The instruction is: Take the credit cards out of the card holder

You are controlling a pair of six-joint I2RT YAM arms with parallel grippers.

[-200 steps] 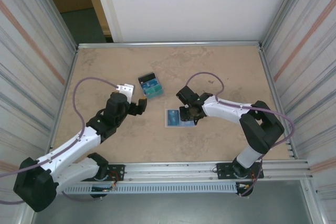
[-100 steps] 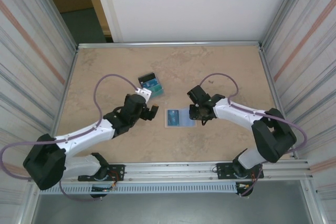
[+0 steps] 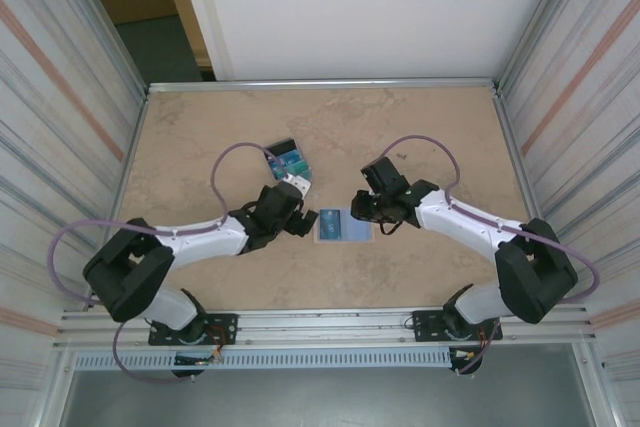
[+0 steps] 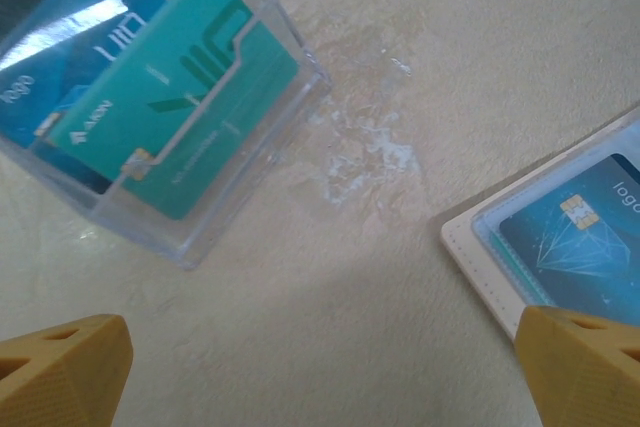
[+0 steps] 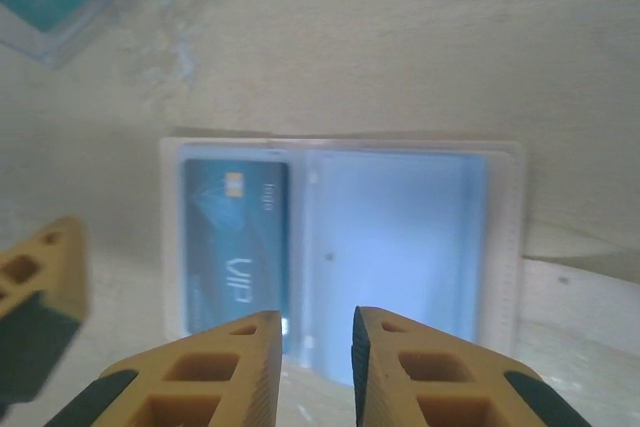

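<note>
The card holder lies open and flat on the table, with a beige rim and pale blue inner faces. A blue credit card sits in its left pocket; the right pocket looks bare. My left gripper is at the holder's left edge, wide open with only table between its fingers; the holder's corner is by its right finger. My right gripper hovers at the holder's right side, its fingers a narrow gap apart and holding nothing.
A clear plastic box with teal and blue cards stands behind and left of the holder, close to the left wrist. The left gripper's finger appears at the left of the right wrist view. Metal walls fence the table.
The left arm has stretched right and forward, bringing its gripper up to the holder's left edge. The right gripper has risen a little at the holder's right side.
</note>
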